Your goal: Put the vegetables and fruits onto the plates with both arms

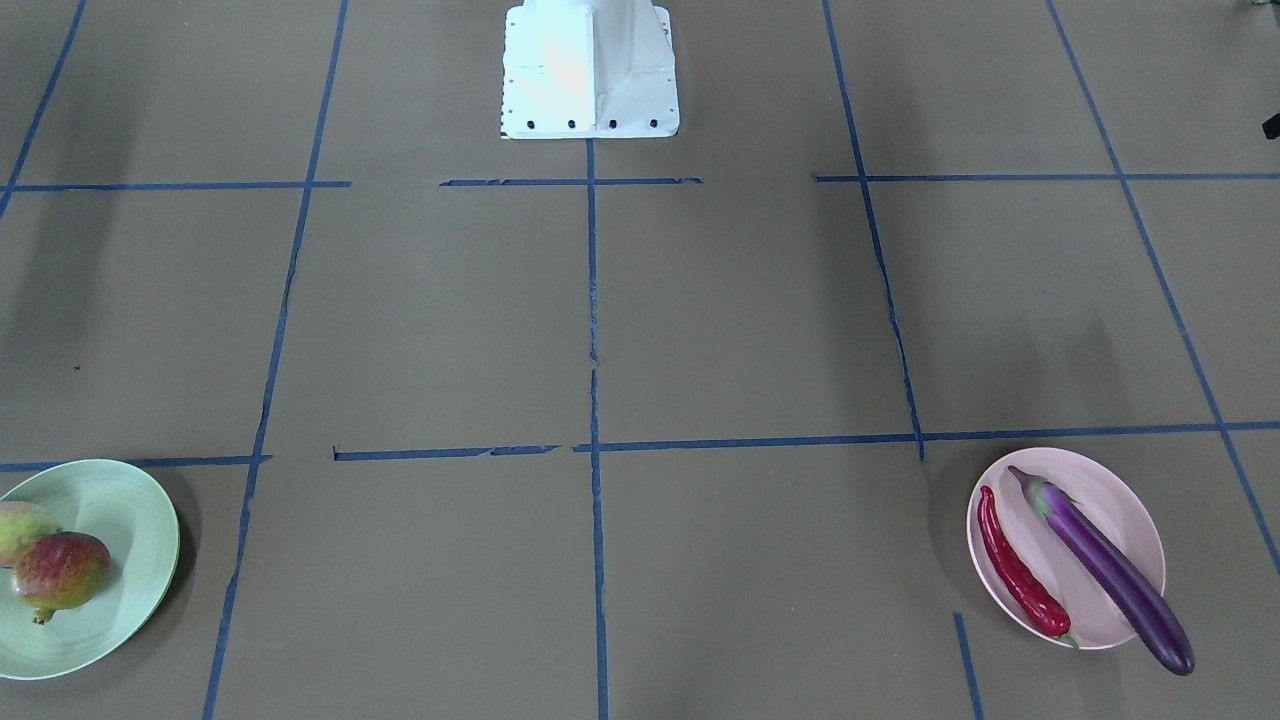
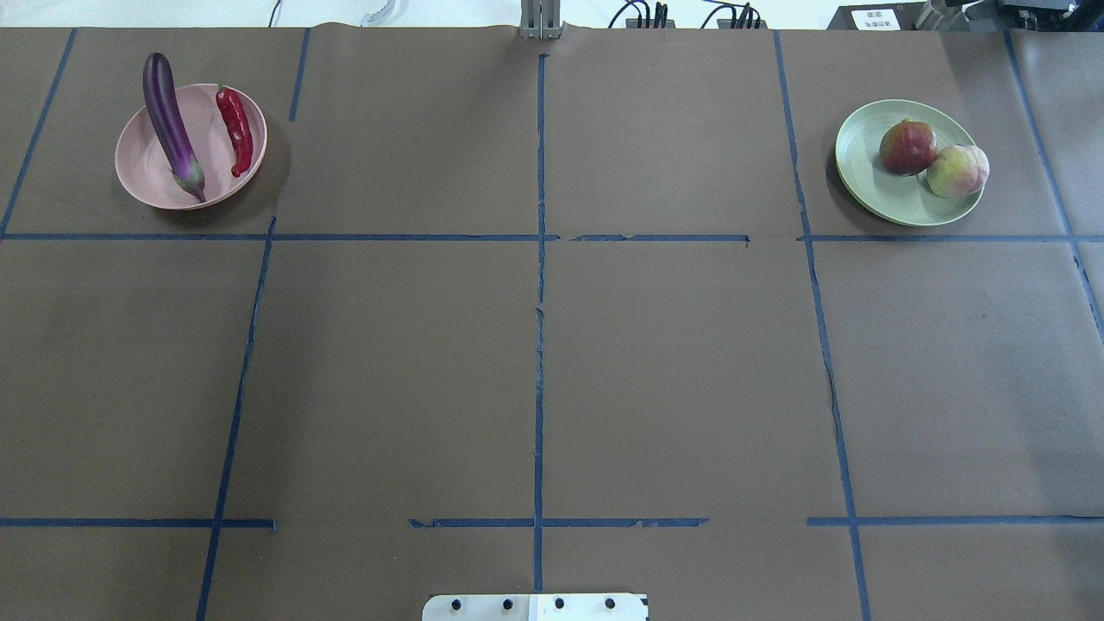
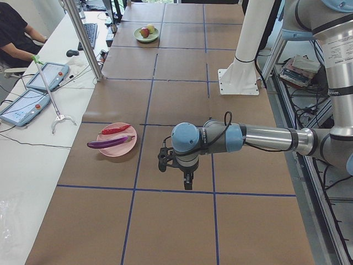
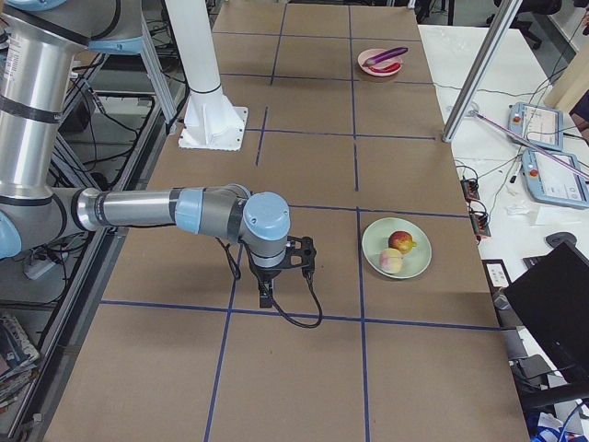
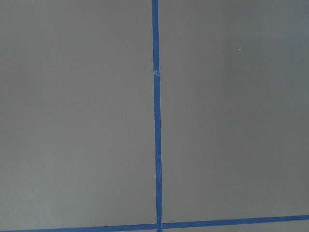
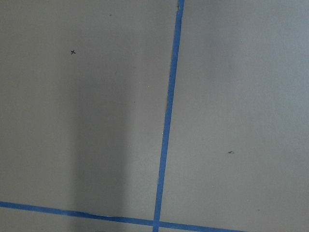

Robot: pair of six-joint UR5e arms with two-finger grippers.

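The pale pink plate (image 1: pixel 1110 495) (image 2: pixel 147 177) holds the purple eggplant (image 1: pixel 1110 570) (image 2: pixel 170 125), whose end overhangs the rim, and the red chili pepper (image 1: pixel 1020 575) (image 2: pixel 235 129). The pale green plate (image 1: pixel 110 500) (image 2: pixel 871 194) holds the pomegranate (image 1: pixel 62 572) (image 2: pixel 907 147) and the peach (image 1: pixel 20 530) (image 2: pixel 956 171) side by side. My left gripper (image 3: pixel 187 179) hangs over bare table, clear of the pink plate (image 3: pixel 117 149). My right gripper (image 4: pixel 265 295) hangs over bare table beside the green plate (image 4: pixel 373 253). I cannot tell whether either is open or shut.
The white base block (image 1: pixel 590 70) (image 2: pixel 535 606) stands at the robot's table edge. Blue tape lines grid the brown table. A side table with tablets (image 3: pixel 47 74), a metal post (image 3: pixel 83 38) and a seated operator (image 3: pixel 14 33) lies beyond the plates.
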